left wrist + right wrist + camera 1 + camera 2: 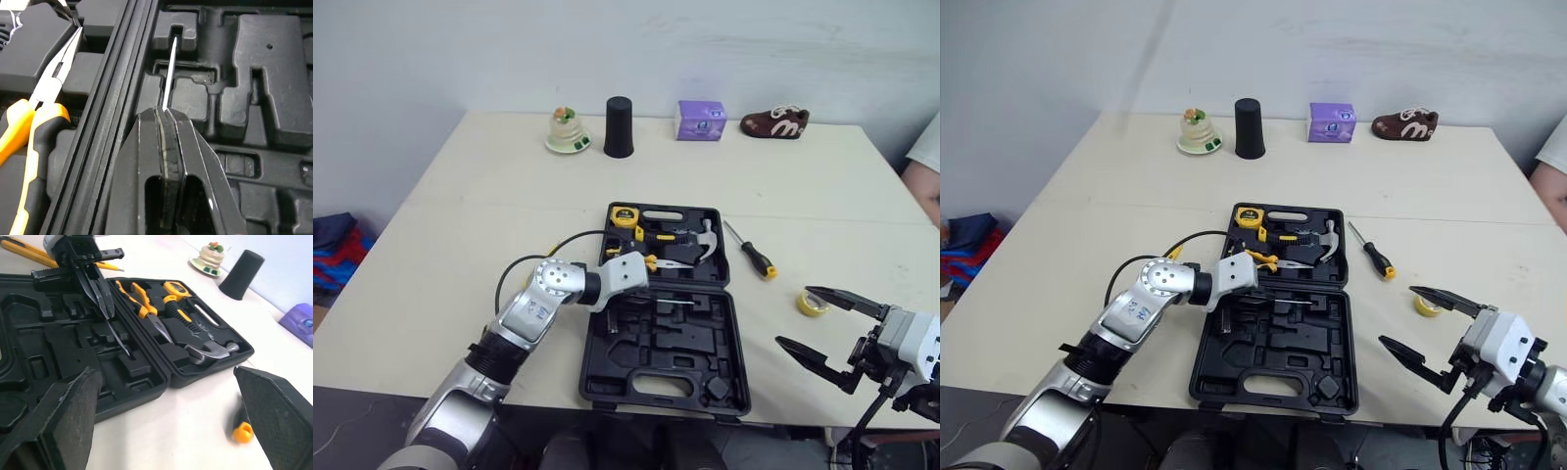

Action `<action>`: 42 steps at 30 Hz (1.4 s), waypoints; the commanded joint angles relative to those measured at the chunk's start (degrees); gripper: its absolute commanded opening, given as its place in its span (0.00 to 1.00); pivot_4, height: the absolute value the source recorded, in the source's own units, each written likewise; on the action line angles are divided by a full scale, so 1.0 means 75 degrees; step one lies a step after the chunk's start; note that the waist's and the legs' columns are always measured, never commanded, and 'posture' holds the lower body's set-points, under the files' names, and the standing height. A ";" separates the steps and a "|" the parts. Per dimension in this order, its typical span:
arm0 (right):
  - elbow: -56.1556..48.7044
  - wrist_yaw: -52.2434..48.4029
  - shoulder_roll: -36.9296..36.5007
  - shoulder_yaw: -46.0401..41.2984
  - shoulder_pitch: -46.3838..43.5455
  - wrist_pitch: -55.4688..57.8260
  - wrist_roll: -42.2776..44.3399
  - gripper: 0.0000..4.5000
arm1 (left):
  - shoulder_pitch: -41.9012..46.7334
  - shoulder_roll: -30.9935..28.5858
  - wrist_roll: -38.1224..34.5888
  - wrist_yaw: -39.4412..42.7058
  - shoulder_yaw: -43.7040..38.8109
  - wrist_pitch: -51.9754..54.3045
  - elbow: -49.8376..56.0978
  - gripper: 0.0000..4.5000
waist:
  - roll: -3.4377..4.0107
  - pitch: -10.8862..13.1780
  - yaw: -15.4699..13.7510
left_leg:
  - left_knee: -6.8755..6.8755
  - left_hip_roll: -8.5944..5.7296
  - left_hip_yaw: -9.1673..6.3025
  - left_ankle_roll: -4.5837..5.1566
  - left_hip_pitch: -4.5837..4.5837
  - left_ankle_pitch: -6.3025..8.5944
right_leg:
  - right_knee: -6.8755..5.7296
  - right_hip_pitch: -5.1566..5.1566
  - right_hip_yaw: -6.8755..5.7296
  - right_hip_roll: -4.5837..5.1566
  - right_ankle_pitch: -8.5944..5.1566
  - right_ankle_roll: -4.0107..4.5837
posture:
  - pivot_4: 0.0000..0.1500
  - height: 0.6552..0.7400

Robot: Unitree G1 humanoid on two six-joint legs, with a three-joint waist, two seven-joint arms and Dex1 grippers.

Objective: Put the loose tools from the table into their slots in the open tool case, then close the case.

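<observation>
Beige desk (460,245), open case (729,392). Our left end effector (166,117) pinches a thin shaft (169,73), tip over a slot (177,33) just ahead; we judge letting go of it comes next. Our right end effector (793,316) gapes wide.

Held end of thin shaft (168,73) hidden in left gripper (165,112), person's sleeve (928,147) cut off, screwdriver (243,432) blurred
</observation>
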State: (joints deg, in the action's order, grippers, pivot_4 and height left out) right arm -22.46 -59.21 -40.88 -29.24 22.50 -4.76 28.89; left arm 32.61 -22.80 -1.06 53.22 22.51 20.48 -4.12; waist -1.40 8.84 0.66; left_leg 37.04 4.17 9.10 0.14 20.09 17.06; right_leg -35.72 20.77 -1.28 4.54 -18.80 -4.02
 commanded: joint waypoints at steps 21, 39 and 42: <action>0.4436 0.2722 0.1703 -0.3810 0.1503 -0.2453 -0.0903 1.00 | -0.3279 -0.3323 -0.2226 -0.0422 -0.6855 -0.3792 -0.2650 0.99 | 0.0047 0.0061 0.0165 | -0.0025 0.0008 0.0011 -0.0040 0.0068 0.0086 | -0.0028 0.0156 0.0011 0.0015 -0.0026 -0.0035 | 1.00 1.00; 0.0901 0.3541 -0.0760 -0.1614 -0.0478 0.3391 0.1114 1.00 | -0.3496 -0.2913 -0.3638 -0.0318 -0.6485 -0.1875 0.0330 0.99 | 0.0051 0.0068 0.0311 | -0.0137 -0.0032 0.0010 -0.0055 0.0040 0.0029 | -0.0031 0.0163 0.0007 0.0057 -0.0029 -0.0028 | 1.00 1.00; 0.0539 0.3429 -0.1505 -0.1107 -0.1155 0.4822 0.1753 1.00 | -0.3085 -0.2799 -0.4126 -0.0091 -0.5865 -0.1157 0.1211 0.99 | 0.0048 0.0068 0.0284 | -0.0138 -0.0033 0.0010 -0.0051 0.0061 0.0028 | -0.0019 0.0175 0.0007 0.0047 -0.0025 -0.0036 | 1.00 1.00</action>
State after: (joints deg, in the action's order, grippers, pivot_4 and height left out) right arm -16.69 -33.10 -50.74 -38.23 14.48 25.86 38.83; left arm 8.93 -43.70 -29.36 51.44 -22.60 9.41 1.12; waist -1.04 9.34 2.79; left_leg 36.00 3.92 9.18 -0.16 20.65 17.22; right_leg -35.85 22.18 -1.22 4.84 -18.98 -4.30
